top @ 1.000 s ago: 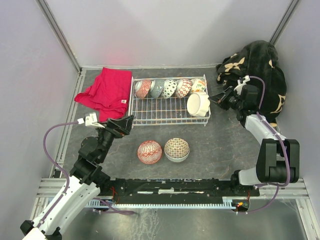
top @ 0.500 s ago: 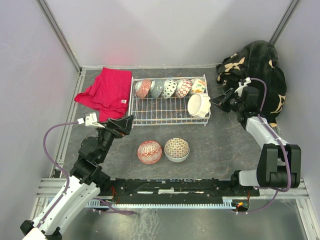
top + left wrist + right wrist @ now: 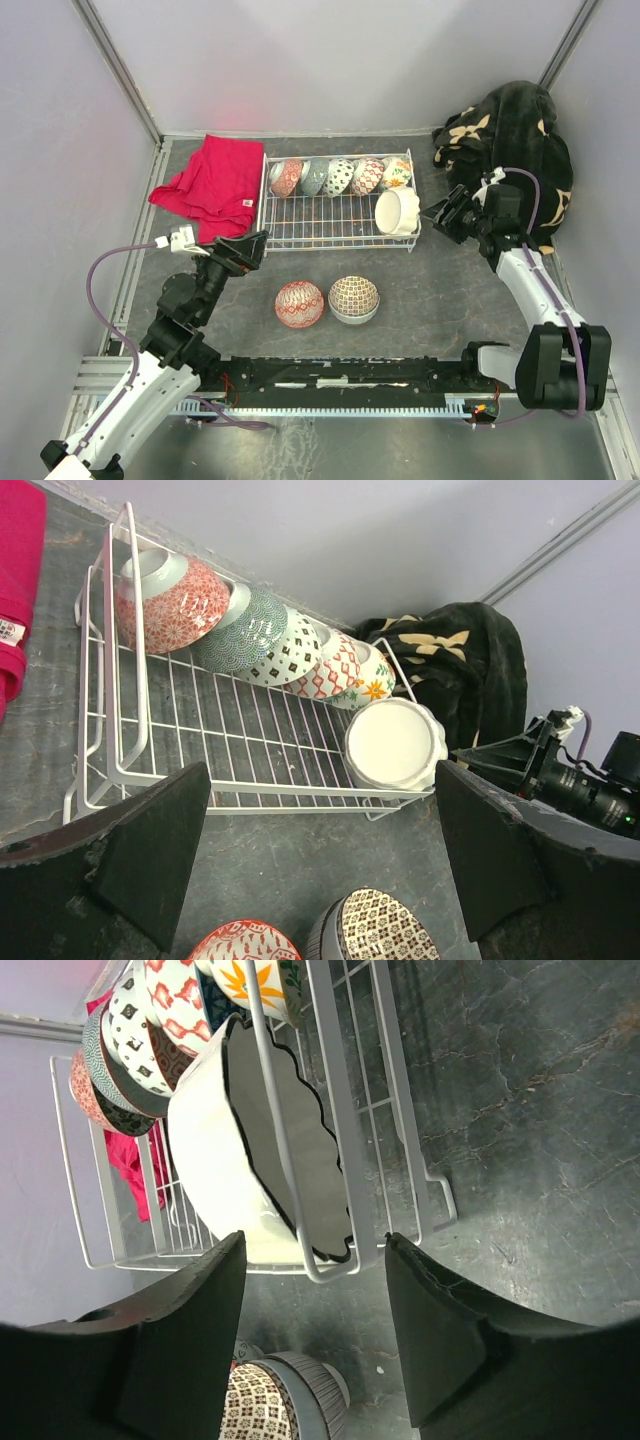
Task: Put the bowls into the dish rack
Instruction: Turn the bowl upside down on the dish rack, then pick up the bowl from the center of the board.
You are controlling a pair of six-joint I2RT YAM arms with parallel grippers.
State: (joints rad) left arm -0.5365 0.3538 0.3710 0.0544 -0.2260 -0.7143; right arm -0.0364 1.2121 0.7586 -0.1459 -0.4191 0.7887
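The white wire dish rack [image 3: 322,228] holds a row of several patterned bowls [image 3: 340,177] along its back, and a plain white bowl [image 3: 396,210] lies on its side at the right end. Two more bowls sit upright on the table in front: a red lattice one [image 3: 299,303] and a brown mosaic one [image 3: 354,298]. My right gripper [image 3: 437,218] stands open just right of the rack with nothing in it; the white bowl [image 3: 230,1160] is just beyond its fingertips. My left gripper [image 3: 255,250] is open and empty, left of the two loose bowls [image 3: 380,930].
A red cloth [image 3: 212,180] lies left of the rack. A black floral blanket [image 3: 515,130] is heaped in the back right corner, behind my right arm. Grey walls close in the table on three sides.
My right gripper has opened and moved a little toward the front, still just beside the white bowl, which stays in the rack. The left arm has not moved.
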